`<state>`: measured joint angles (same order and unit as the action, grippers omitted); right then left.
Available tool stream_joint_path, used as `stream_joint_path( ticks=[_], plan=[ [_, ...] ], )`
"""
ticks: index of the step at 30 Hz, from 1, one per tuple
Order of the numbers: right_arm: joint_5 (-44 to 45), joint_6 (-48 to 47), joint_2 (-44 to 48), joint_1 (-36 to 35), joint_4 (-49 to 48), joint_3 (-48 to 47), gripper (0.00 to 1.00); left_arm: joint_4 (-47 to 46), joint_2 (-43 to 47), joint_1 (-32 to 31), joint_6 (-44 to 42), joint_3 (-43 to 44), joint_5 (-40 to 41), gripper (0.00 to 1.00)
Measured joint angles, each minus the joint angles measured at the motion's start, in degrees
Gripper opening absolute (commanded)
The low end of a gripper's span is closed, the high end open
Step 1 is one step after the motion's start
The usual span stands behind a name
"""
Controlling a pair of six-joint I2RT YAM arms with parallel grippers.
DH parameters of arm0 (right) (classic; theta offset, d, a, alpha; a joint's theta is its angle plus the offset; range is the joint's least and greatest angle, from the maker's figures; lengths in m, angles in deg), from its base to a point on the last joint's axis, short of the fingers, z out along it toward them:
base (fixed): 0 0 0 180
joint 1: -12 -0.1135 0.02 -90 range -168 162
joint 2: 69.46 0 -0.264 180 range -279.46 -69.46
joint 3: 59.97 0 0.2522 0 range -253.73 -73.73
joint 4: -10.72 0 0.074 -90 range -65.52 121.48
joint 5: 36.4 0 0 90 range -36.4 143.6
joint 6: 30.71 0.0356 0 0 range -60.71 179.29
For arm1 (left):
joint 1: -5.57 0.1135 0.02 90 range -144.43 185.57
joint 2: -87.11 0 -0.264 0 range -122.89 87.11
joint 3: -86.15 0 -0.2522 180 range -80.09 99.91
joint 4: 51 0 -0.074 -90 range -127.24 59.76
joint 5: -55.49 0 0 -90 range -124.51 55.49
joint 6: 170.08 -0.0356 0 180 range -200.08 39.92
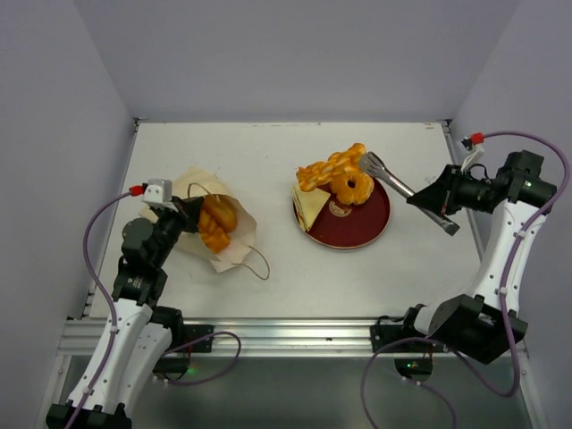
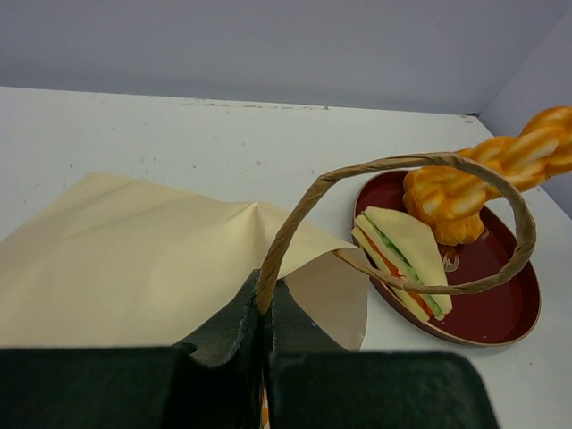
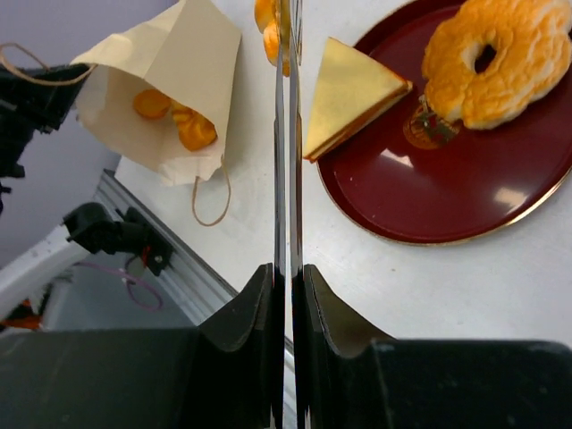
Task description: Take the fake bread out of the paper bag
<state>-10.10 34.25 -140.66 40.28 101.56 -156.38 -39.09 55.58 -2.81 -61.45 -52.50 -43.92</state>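
On a white table [image 1: 268,147] between grey walls [image 1: 286,54], the left pincer [image 2: 265,313] grips the paper bag [image 2: 134,259], the right pincer [image 3: 288,277] tongs [image 1: 386,175].

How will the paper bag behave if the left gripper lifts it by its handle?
Probably floppy: the paper bag is creased and lies slumped. It looks like thin paper, so it is likely light and easy to drag. The fake bread inside may slide out of its open mouth.
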Motion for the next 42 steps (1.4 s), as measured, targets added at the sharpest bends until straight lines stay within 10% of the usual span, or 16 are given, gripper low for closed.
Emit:
stream_joint_path(
  ticks=[22, 42],
  plan=[
    [-2.1, 35.6, -1.3, 11.4, -22.0, 25.7, 0.00, 1.3, 1.5, 0.0, -0.2, 0.1, -0.2, 0.00],
    [1.4, 33.3, -8.3, 12.3, -24.4, 27.7, 0.23, 1.4, 1.3, 0.0, -0.2, 0.1, -0.7, 0.00]
  ],
)
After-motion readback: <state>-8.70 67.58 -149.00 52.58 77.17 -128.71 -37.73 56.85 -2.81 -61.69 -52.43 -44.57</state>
